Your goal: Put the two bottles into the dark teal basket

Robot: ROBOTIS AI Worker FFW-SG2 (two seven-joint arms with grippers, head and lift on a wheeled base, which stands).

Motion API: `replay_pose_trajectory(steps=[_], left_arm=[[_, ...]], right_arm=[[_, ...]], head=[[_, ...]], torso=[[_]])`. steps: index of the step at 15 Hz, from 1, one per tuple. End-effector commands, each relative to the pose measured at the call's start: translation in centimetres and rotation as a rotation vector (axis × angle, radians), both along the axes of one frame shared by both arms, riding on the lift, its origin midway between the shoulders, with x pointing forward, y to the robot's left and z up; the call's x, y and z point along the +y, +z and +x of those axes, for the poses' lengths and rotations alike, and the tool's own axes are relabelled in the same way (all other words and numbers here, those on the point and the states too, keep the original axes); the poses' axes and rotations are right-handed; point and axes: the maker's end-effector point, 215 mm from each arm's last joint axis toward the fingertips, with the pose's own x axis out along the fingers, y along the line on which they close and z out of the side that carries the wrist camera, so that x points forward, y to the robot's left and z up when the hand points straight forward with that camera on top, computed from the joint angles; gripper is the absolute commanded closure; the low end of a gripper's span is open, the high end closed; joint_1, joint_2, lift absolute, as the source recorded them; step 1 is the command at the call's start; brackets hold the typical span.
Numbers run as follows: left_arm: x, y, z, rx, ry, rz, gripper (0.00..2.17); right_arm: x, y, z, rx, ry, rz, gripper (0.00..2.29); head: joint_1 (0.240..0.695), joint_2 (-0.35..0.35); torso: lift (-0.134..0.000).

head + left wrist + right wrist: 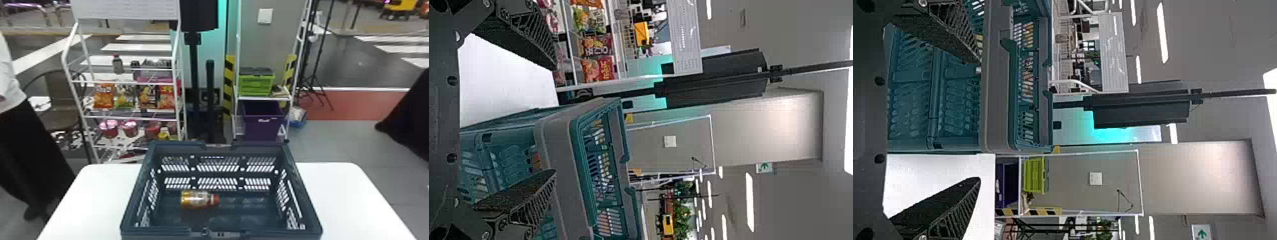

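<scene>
Basket (159, 234) in dark teal, open at the top, stands upright on a white surface (344, 198), with one orange-and-yellow bottle (198, 199) lying on its side on the basket's floor, left of centre, its red cap pointing to the robot's right. The likeliest trouble is a bump: if either arm pushes forward at this low height, its inner finger could catch the basket's near wall or the grey handle (566, 187) and shove or twist the basket. Because the bottle is round and lies loose, such a knock could set it rolling against a side wall. If another bottle has yet to go in, letting go of it too high or too far to one side could make it strike this one or tip over the rim. The left gripper (554, 119) is held roughly level near the basket's front left corner, its jaws spread wide with nothing grasped, one finger in front of the surface and the other in front of the basket. The right gripper (978, 120) mirrors that pose near the front right corner, aimed forward, its jaws likewise parted and empty, the inner finger in front of the basket and the outer one beside it.
</scene>
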Motion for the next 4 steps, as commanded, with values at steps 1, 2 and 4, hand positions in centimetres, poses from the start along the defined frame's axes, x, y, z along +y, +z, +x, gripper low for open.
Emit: replay_pose_trajectory(steps=[1, 2, 4], left_arm=[[-0.06, -0.44, -0.31, 0.001, -0.001, -0.003, 0.16], [-0.04, -0.55, -0.31, 0.003, -0.003, -0.002, 0.16], [-0.06, -0.85, -0.33, 0.007, -0.005, -0.004, 0.16]], right_arm=[[0.01, 0.10, -0.15, 0.001, 0.000, 0.001, 0.03], [0.00, -0.02, -0.21, 0.006, -0.001, 0.001, 0.03], [-0.01, -0.11, -0.28, 0.010, -0.004, 0.002, 0.03]], head=[[0.499, 0.000], [0.499, 0.000], [0.499, 0.000]], torso=[[0.000], [0.000], [0.000]])
